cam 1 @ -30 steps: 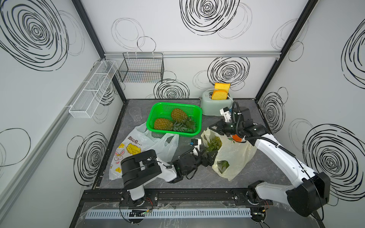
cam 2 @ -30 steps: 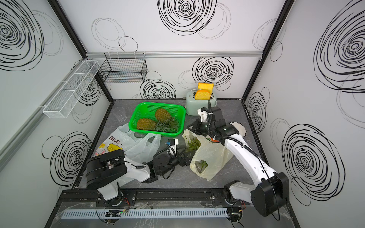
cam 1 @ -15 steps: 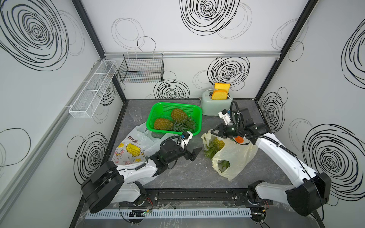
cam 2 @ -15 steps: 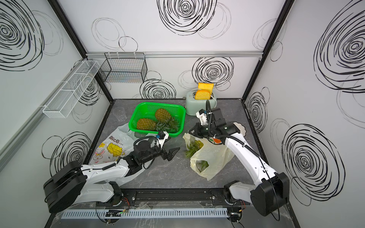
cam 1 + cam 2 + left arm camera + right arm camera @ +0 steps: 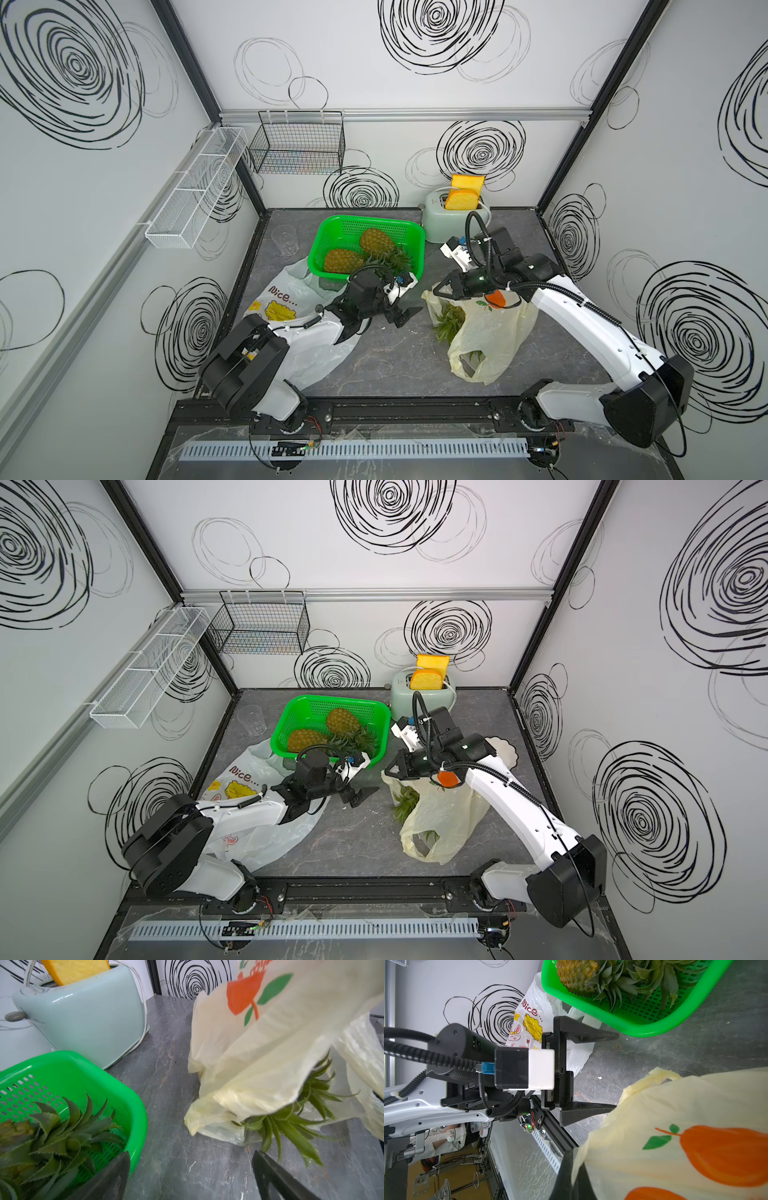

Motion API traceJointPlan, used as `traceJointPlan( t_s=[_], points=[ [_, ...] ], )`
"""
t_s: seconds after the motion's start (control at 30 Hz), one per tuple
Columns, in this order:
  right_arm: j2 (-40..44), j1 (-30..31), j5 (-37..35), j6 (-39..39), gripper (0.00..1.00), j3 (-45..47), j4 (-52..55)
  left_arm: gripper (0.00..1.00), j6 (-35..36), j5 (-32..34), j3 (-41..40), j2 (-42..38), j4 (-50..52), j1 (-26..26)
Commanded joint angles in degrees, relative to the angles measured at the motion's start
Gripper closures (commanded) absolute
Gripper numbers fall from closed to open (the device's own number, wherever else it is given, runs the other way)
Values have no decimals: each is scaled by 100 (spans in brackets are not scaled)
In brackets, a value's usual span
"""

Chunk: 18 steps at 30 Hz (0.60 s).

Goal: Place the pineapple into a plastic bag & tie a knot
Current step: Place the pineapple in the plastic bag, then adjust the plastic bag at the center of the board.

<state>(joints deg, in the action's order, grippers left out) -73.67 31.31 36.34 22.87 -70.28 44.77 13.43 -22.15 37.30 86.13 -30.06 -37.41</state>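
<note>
Now: your right gripper [image 5: 441,289] pinches the upper rim of the yellow bag [image 5: 494,336] and holds it off the bench [image 5: 386,365]; the bag's body sags on the bench's right half.
Fruit: the pineapple [image 5: 291,1125] lies inside that bag; only its crown shows, poking out of the mouth toward the bench's middle.
Free arm: your left gripper [image 5: 611,1071] is spread wide and empty, low over the bench between the green basket [image 5: 135,1103] and the bag.
Step, I judge: catch the loose lower lip [image 5: 197,1120] for the knot.
How: come in behind the leaves, at the loose corner by your right gripper; close on plastic alone.
Hold: keep the right pinch firm so the mouth is taut.
Risk: leaves may snag the knot.
</note>
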Motion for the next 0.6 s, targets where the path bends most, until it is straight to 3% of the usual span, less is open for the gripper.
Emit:
traceJointPlan(
  t_s=[0.0,0.3,0.4,0.5,0.57],
  points=[
    [-22,46,134,-222,100,-154,169,5,321,-283,173,213,-593,-127],
    [6,45,59,-160,100,-149,150,19,466,-435,865,1119,-461,-188],
    [23,42,43,-159,100,-143,162,29,415,-509,1143,1479,-404,-183],
    [46,32,-12,-163,100,-157,202,52,321,-680,1296,1699,-404,-197],
    [82,7,-68,-153,100,-150,207,73,279,-841,1330,1754,-232,-179]
  ],
)
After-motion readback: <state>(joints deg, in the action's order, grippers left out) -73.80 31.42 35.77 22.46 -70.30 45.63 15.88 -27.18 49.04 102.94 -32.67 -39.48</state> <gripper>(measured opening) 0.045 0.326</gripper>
